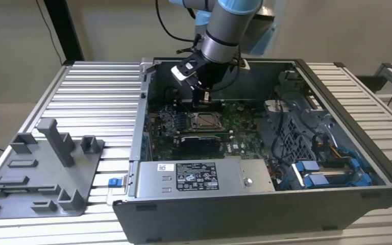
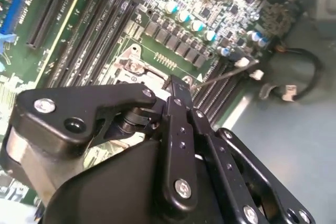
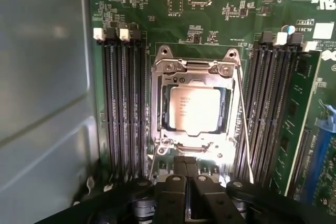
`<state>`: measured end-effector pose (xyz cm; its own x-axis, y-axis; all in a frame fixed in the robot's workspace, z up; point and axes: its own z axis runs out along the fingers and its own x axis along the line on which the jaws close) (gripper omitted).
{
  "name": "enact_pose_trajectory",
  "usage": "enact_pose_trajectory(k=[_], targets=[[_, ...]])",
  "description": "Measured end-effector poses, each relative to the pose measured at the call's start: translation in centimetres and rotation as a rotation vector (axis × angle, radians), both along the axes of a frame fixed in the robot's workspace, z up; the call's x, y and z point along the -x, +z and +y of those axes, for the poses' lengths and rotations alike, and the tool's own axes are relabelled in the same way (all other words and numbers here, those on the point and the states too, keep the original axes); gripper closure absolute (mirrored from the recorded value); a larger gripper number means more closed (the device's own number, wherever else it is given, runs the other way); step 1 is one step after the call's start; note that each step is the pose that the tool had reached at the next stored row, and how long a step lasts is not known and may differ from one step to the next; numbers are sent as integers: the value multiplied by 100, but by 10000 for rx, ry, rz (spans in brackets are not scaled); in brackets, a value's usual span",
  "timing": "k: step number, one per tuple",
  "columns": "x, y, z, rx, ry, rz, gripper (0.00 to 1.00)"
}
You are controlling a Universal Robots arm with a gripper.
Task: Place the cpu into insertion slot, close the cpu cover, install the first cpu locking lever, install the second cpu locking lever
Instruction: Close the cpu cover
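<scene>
Right now I am watching the claw hanging just above the socket, fingers pinched together, holding nothing. The chip is lying seated under the cover. I am judging the wire lever thin, springy and slippery, best caught near its free end.

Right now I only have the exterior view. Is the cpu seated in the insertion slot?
Observer: Yes. In the first wrist view the cpu lies flat in the insertion slot, silver face up.
Operator: Cover down?
Observer: The cpu cover is down, its frame around the chip.
Operator: Where's the gripper tip?
Observer: In the second wrist view the gripper, fingers together, has its tip right beside a thin wire lever next to the cover. I cannot tell if that lever is hooked.
</scene>
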<state>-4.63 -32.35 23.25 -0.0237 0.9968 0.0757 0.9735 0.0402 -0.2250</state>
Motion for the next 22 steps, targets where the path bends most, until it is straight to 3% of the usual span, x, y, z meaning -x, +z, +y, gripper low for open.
enact_pose_trajectory(k=[3, 12, 16, 22], targets=[[21, 50, -2, 0, 0, -1, 100], [169, 90, -26, 0, 0, -18, 100], [267, 90, -42, -1, 0, -33, 100], [485, 90, -54, -14, 1, -76, 100]])
